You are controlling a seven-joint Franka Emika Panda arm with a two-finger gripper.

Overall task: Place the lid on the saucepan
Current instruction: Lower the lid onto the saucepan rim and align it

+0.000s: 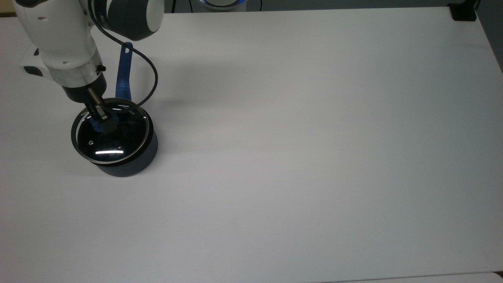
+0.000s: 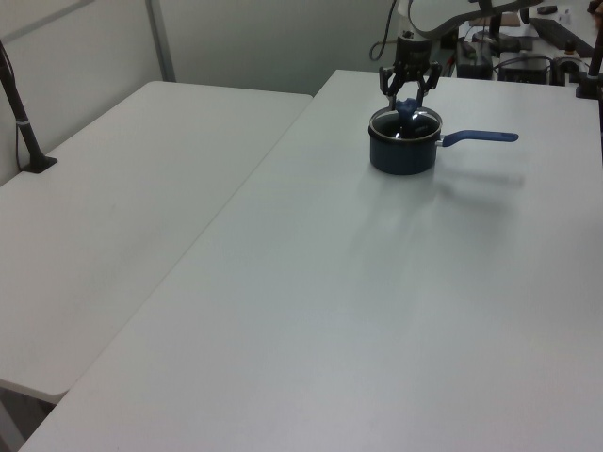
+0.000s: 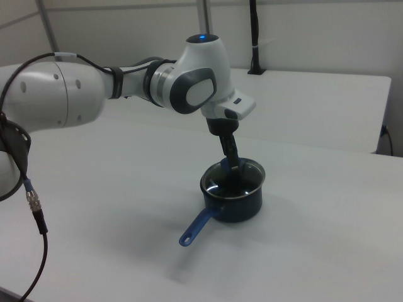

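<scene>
The pincer [image 1: 101, 122] grips the lid [image 1: 112, 135] by its knob, off-centre over the saucepan [image 1: 129, 165]; dropped now, it could slide off.

Count, by kind:

- Saucepans: one [image 1: 129, 165], dark, round. One long blue handle [image 1: 123, 70] on it, with one hole at its end.
- Lids: one [image 1: 114, 145], clear glass with a metal rim. One blue knob [image 2: 405, 110] at its centre. One small vent hole [image 1: 90, 142] in the glass.
- Robot arms: one [image 3: 94, 94], white and grey. One gripper [image 2: 409, 87] on it, with two fingers [image 2: 390, 85].
- Cables: one black cable [image 1: 151, 74] looping off the arm's wrist.
- Counters: two white ones in the left view, one [image 2: 377, 311] carrying the saucepan, a second [image 2: 122, 207] beside it on the left view's left.
- Black posts: one [image 2: 19, 104] on the second counter in the left view.
</scene>
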